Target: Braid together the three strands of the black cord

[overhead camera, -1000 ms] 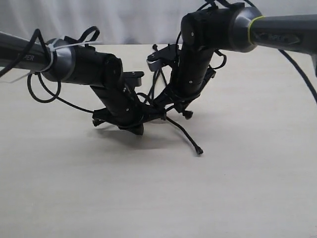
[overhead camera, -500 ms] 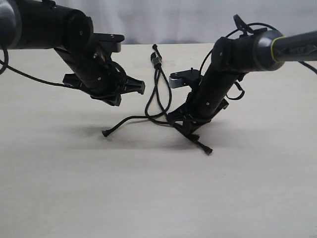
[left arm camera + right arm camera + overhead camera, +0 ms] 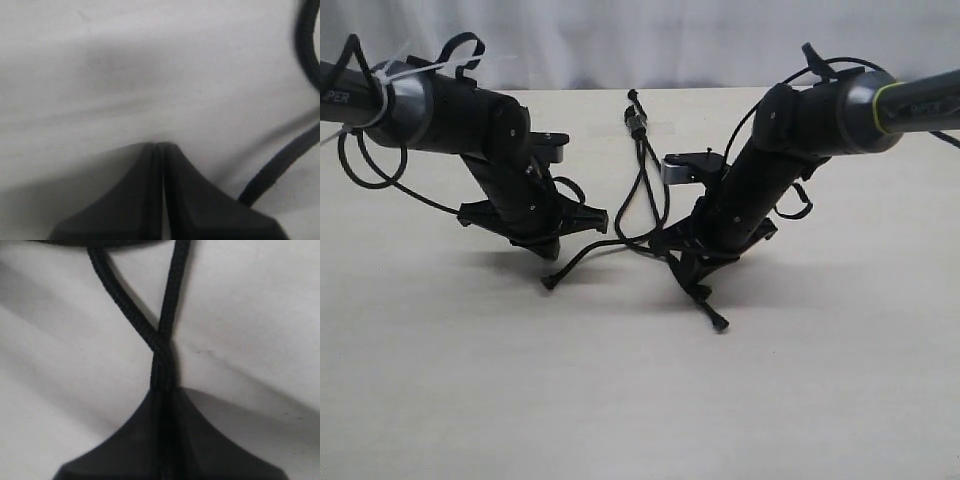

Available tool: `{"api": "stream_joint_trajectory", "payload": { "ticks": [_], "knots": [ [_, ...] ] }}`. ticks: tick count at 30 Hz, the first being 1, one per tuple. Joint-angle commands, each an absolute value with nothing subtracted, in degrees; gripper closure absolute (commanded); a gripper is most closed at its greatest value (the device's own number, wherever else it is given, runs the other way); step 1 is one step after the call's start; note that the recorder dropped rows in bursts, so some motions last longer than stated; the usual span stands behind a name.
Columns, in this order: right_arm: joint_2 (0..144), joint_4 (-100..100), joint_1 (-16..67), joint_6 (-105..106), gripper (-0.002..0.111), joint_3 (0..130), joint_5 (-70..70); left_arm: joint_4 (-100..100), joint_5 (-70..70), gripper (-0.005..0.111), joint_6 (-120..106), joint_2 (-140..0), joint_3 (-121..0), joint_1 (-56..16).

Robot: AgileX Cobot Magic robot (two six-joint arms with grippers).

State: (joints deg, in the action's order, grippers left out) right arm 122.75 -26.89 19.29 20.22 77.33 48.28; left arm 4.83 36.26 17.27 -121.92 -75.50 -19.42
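Note:
The black cord lies on the table, its knot [image 3: 635,121] at the far middle. From there the three strands [image 3: 642,190] run toward me. One strand bends left and ends in a tip [image 3: 548,283] just below my left gripper [image 3: 554,252]. In the left wrist view that gripper [image 3: 159,145] is shut with nothing in it, and the strand [image 3: 280,167] passes beside it, apart from the jaws. My right gripper [image 3: 162,389] is shut on two crossed strands [image 3: 162,357]. In the exterior view it [image 3: 691,268] is low over the table, and a strand tip [image 3: 720,325] trails out below it.
The pale table [image 3: 820,400] carries only the cord. Thicker robot cables [image 3: 380,180] loop off both arms. A grey wrist camera block [image 3: 682,165] juts from the right arm near the strands.
My left arm has come down, its shut gripper now just above the left strand tip. The right gripper shifted slightly left, dragging its strand tip down and left.

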Motion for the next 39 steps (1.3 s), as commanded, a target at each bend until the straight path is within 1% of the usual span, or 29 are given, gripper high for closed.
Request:
{"api": "stream_joint_trajectory", "payload": {
  "ticks": [1,10,16,20,24,28,32,39],
  "knots": [
    [122.6,-31.4,19.1,23.1,0.104,75.2,53.8,6.6,39.3,0.102,17.8,-122.6,-75.4,-22.1],
    [117.4,-30.8,19.1,22.2,0.104,75.2,52.4,6.5,43.2,0.102,17.2,-122.6,-75.4,-26.0],
    [117.9,-20.3,19.1,15.6,0.104,73.4,46.1,7.3,43.9,0.102,17.2,-122.6,-75.4,-26.0],
    [119.2,-21.5,19.1,16.0,0.104,70.3,42.3,8.2,43.4,0.102,17.2,-122.6,-75.4,-26.0],
    [120.3,-22.3,19.1,16.5,0.104,68.5,43.2,8.4,43.2,0.102,16.7,-122.6,-75.4,-26.2],
    [120.1,-27.3,19.8,19.0,0.104,66.7,44.8,7.5,43.3,0.102,16.5,-122.6,-75.4,-28.7],
    [119.1,-27.7,20.8,19.4,0.104,63.6,45.7,6.1,43.3,0.102,16.5,-122.6,-75.4,-32.7],
    [114.9,-28.2,20.8,19.3,0.104,57.8,43.1,6.6,44.2,0.102,16.6,-122.6,-75.4,-35.3]
  ]
}}
